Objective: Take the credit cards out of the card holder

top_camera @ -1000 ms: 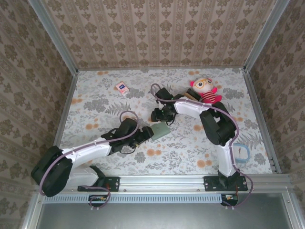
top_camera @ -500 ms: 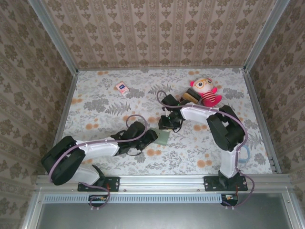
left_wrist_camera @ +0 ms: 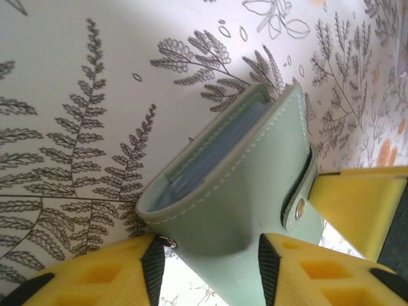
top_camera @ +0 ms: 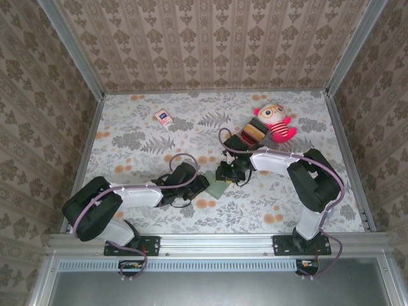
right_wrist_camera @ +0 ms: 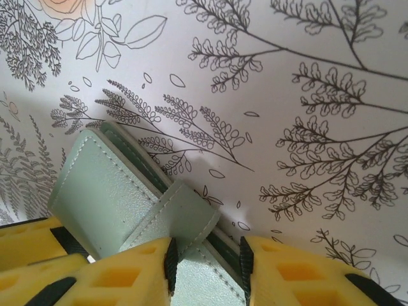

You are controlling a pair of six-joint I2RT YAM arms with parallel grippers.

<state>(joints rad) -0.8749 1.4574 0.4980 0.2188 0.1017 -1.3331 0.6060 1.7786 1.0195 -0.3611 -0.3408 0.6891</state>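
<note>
card holder [top_camera: 216, 189] on table [top_camera: 127, 143], doll [top_camera: 276, 123] behind

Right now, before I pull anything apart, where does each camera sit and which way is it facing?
Top external: fixed above and behind the bases, looking down on the table; both arms show, with the left gripper and right gripper both at the card holder.
Left wrist: on the left arm, looking along its yellow fingers at the card holder's open edge.
Right wrist: on the right arm, looking past its yellow fingers at the card holder's strap.
Shared: all three show the card holder.
</note>
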